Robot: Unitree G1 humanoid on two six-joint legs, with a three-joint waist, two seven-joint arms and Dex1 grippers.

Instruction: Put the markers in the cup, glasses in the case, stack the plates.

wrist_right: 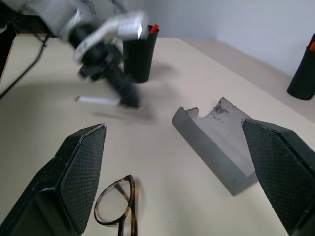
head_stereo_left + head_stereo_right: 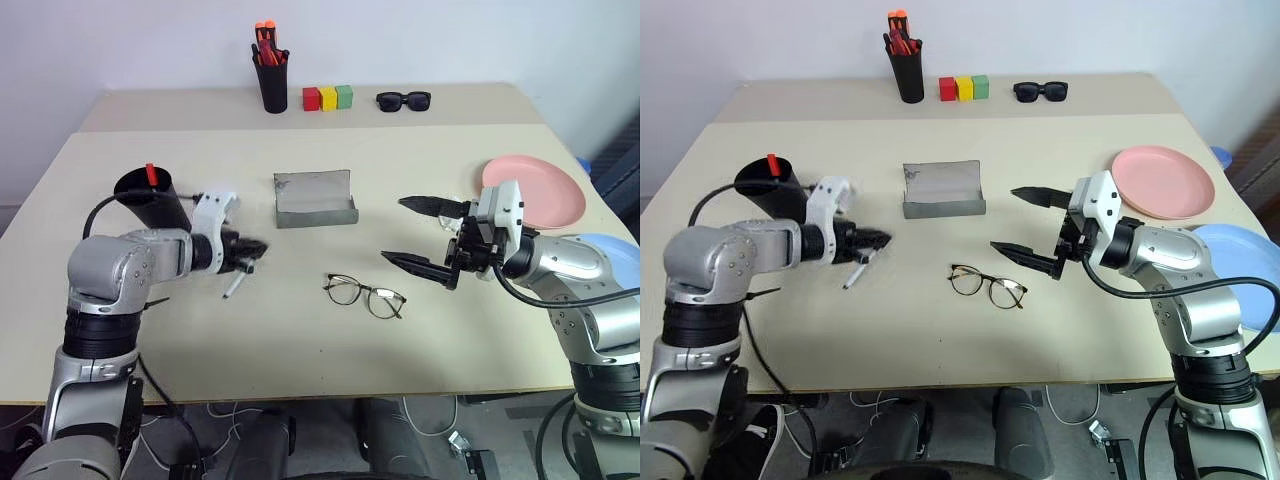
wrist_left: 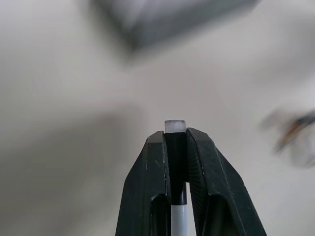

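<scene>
Marker pinched, cup next

Our left gripper (image 2: 252,250) has its jaws closed on a marker (image 2: 854,274); right gripper (image 2: 1025,224) jaws gape. We should lift toward the cup (image 2: 150,198) at ten o'clock, marker upright.

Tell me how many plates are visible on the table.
2. The pink plate lies at the table's far right; the blue plate lies nearer, by the right edge, partly hidden behind the right arm.

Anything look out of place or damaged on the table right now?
Nothing spilled or broken. The grey case lies open with a ragged-looking lid edge. The glasses sit skewed on the table, folded. The left gripper is shut on a marker that hangs at a slant; another marker already stands in the cup.
</scene>
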